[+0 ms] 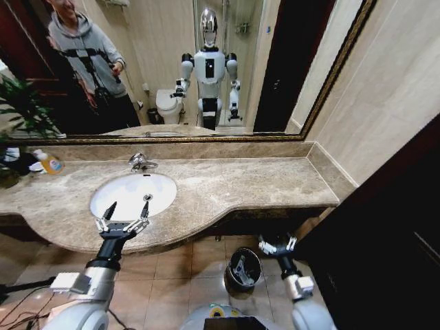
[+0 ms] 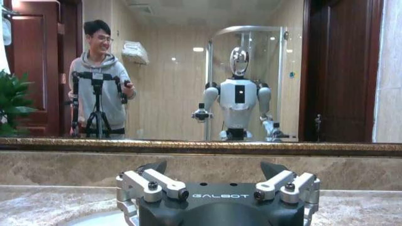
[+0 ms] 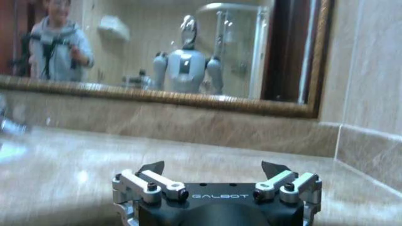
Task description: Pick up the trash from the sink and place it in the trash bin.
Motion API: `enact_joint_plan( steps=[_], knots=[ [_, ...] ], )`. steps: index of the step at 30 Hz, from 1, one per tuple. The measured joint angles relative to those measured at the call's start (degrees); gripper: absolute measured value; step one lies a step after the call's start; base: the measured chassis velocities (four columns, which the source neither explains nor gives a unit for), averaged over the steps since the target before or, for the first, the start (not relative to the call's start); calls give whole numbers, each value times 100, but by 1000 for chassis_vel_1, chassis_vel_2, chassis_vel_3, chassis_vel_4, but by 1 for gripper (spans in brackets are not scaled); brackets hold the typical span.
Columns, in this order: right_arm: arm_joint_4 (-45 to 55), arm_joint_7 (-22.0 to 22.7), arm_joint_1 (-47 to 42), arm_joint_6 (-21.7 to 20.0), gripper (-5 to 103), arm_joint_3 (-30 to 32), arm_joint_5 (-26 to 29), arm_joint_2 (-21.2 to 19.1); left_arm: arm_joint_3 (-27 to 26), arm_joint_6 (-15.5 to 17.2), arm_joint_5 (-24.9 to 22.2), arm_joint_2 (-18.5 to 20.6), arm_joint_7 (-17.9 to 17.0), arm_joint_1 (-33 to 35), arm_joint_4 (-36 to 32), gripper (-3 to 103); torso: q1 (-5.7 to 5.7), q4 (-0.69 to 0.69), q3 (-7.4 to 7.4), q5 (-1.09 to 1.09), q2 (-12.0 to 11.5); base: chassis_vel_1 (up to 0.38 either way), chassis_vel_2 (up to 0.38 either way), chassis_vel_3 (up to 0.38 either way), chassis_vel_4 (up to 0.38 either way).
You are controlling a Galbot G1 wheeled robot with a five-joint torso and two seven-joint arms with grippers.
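Over sink point(image 1: 133, 194), left gripper point(image 1: 128, 209) fingers spread, empty.

glossy white glazed oval sink point(image 1: 130, 194), polished beige marble countertop point(image 1: 240, 182) (veined, faintly reflective), shiny chrome metal faucet point(image 1: 141, 162), small round black trash bin with bright metal rim point(image 1: 243, 269)

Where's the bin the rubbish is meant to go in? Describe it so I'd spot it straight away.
Find the long marble counter with the white sink under the mirror. Look down past its front edge to the tiled floor, to the right of the sink: the bin stands there, just left of the robot's right hand. It is small, round and black with a shiny metal rim.
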Motion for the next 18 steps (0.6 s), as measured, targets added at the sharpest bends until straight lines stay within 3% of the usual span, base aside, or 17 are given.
enact_joint_plan(
  steps=[6,10,13,18],
  knots=[
    [608,-268,53,-468,100,310,346,-37,0,0,0,0,0,0,0,100,0,1,0,-1,0,0,0,0,0],
    [707,-793,24,-644,100,665,594,20,0,0,0,0,0,0,0,100,0,0,0,0,0,0,0,0,0],
    [712,-1245,111,-828,100,1198,848,234,0,0,0,0,0,0,0,100,-1,0,0,0,0,0,0,0,0],
    [644,-1461,346,-953,100,1827,982,409,0,0,0,0,0,0,0,100,0,0,0,-1,0,0,0,0,0]
  ],
)
